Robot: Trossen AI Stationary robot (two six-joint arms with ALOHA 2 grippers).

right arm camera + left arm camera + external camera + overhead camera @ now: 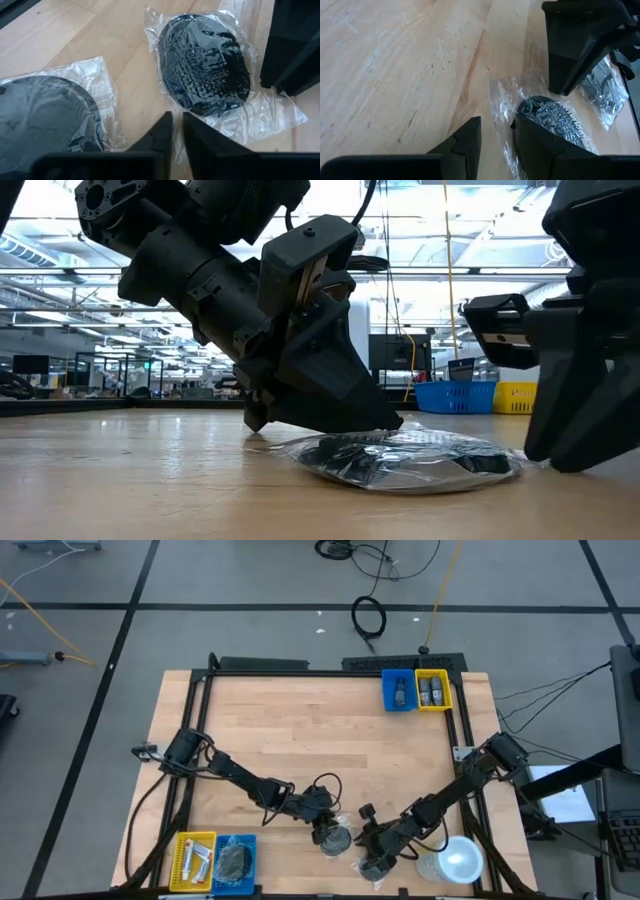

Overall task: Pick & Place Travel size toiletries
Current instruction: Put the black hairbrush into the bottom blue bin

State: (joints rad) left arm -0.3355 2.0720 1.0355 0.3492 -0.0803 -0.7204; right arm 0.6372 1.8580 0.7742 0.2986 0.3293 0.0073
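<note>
I have my left gripper (496, 142) down at the table's (300, 730) near edge with its jaws a little apart astride the loose clear-wrap edge of a dark round disc (551, 119), because the flat disc gives no purchase and the film is what I can pinch. My right gripper (177, 131) sits just beside, fingers nearly together and closing on the loose wrap edge of that same disc (207, 67), beside a second wrapped disc (45, 117). The blue bin (236, 862) with discs in it waits to my left, likely the drop-off.
</note>
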